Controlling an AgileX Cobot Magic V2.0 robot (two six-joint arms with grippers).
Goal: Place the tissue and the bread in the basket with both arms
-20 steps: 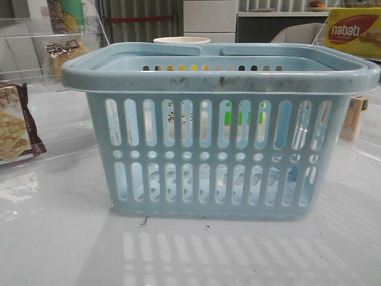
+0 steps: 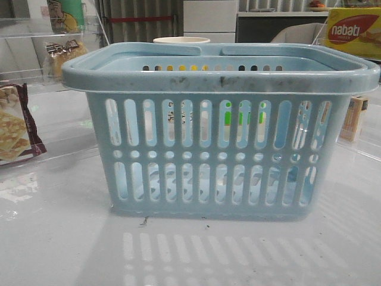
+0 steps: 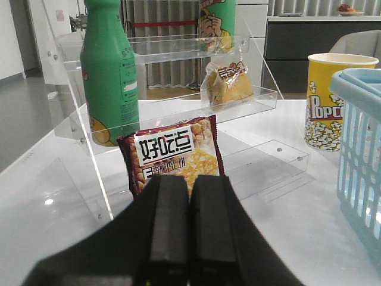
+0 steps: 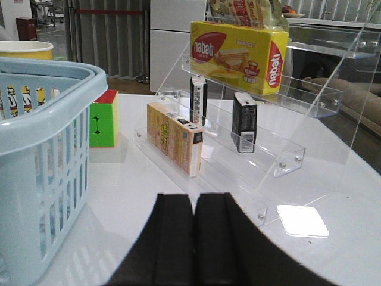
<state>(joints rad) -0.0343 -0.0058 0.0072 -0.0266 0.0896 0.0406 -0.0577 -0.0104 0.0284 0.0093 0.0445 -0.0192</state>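
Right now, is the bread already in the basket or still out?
Out. The bread lies on a clear shelf, apart from the basket.

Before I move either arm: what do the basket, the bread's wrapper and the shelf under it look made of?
Basket: moulded light-blue plastic, matte, rim scuffed dark. Bread: wrapper looks like clear glossy film, crinkled, with brown print. Shelf: transparent, probably acrylic, with visible screws and reflections.

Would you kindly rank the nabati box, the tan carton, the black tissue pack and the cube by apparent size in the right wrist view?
1. nabati box, clearly largest, though farthest up the shelf.
2. tan carton.
3. cube, partly hidden by the basket, so unsure against the carton.
4. tissue pack, smallest.
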